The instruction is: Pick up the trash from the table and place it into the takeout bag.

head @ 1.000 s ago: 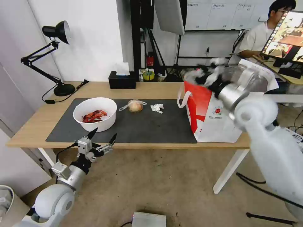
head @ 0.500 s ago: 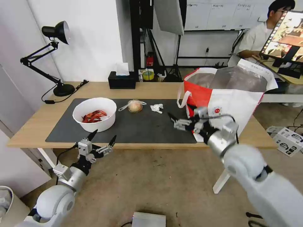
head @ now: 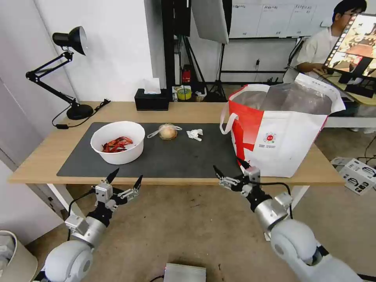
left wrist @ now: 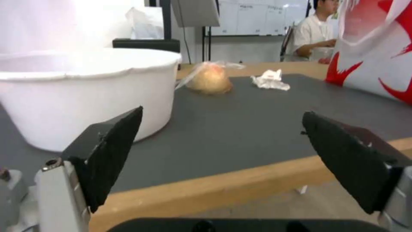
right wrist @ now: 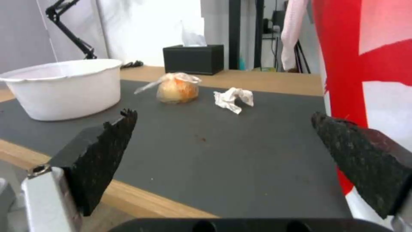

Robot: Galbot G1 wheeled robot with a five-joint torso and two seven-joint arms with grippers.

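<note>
Left hand (head: 125, 176) hangs just off the near edge of the surface (head: 47, 156), above its level, fingers spread wide, holding nothing. Straight beyond it on the dark grey mat (head: 176, 156) stands the white bowl (head: 117, 141) with red crayfish shells inside; apart from the hand, with the mat's front strip and the wood edge between them. In the left wrist view the bowl (left wrist: 86, 96) sits off toward one finger rather than centred in the gap.

Right hand (head: 229, 172) also just off the near edge, in front of the mat's right end, fingers wide apart, empty. Takeout bag (head: 282, 133) stands upright on the right end of the surface, mouth open, foil lining showing, one white loop handle hanging on its left face. The bag's near lower corner is close behind and to the right of this hand; not touching, as far as can be told.

Small clear bag with beige lump (head: 167, 132) lies mid-mat, farther back, between bowl and bag. Crumpled white tissue (head: 195, 134) just to its right, apart from it. In the right wrist view both lie well beyond the open fingers, tissue (right wrist: 234, 98) nearer the centre of the gap, lump bag (right wrist: 177, 90) beside it.

Black tissue box (head: 152, 100) at the far edge; desk lamp (head: 66, 70) at the far left corner.
</note>
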